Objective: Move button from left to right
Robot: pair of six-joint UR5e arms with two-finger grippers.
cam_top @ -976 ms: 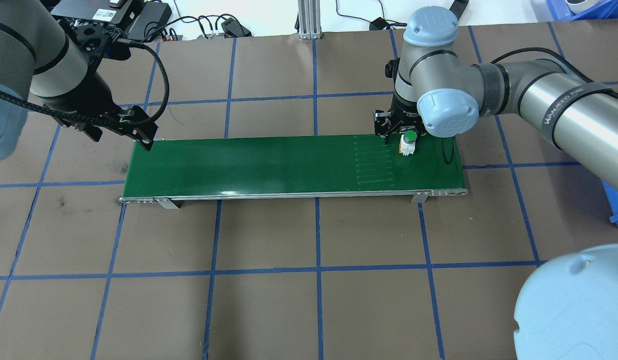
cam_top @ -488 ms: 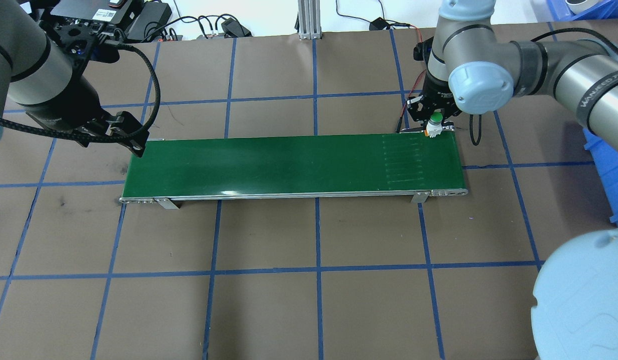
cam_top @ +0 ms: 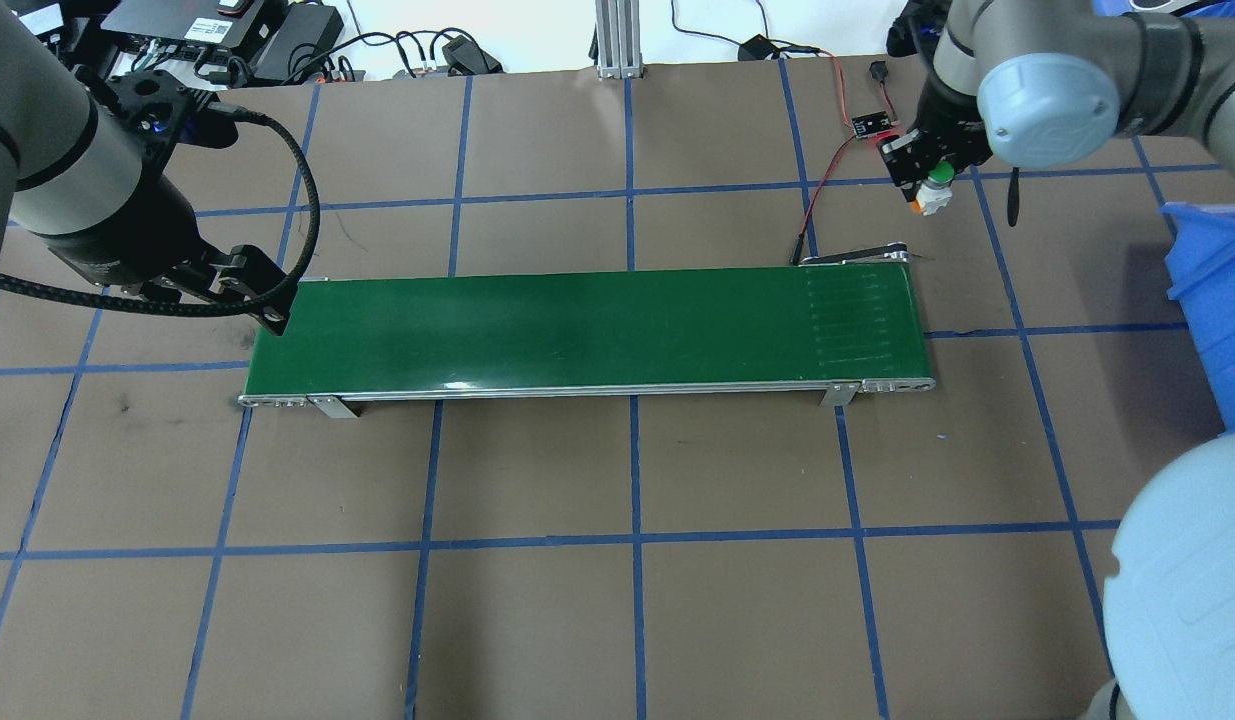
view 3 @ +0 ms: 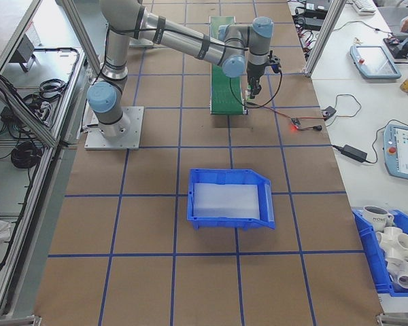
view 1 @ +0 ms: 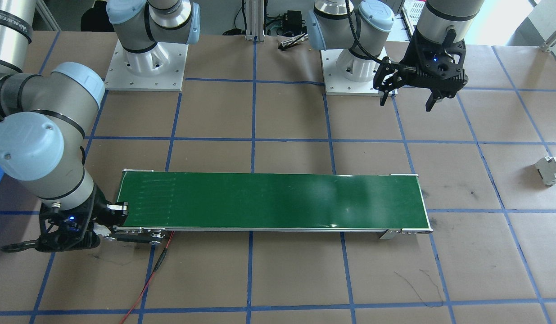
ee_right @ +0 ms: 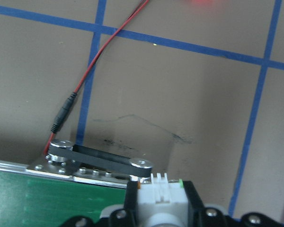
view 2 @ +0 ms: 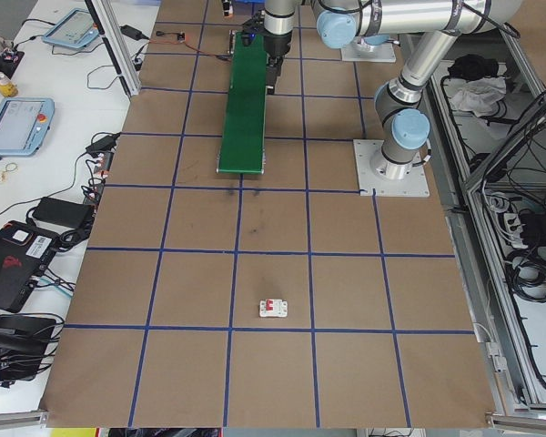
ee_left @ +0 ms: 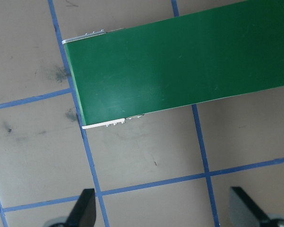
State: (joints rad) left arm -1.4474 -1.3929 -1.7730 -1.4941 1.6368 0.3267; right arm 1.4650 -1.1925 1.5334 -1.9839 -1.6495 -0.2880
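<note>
The button (cam_top: 937,186) sits clamped between the fingers of my right gripper (cam_top: 922,180), lifted clear of the green conveyor belt (cam_top: 577,330) and hanging past the belt's far right corner, over bare brown table (cam_top: 677,600). Its round green cap shows from overhead above a white body with a touch of orange at the side; my right wrist camera sees only the white ribbed base (ee_right: 161,198) wedged between the black pads. Beneath it lie the belt's metal end bracket (ee_right: 102,161) and a red wire (ee_right: 109,52) running to a small board (cam_top: 874,124) with a red light. A blue bin (cam_top: 1212,300) stands to the right, well in from the table edge. My left gripper (cam_top: 252,290) hovers at the belt's left end with its jaws spread wide, holding nothing. A white circuit breaker (view 1: 551,170) lies well apart on my left.
</note>
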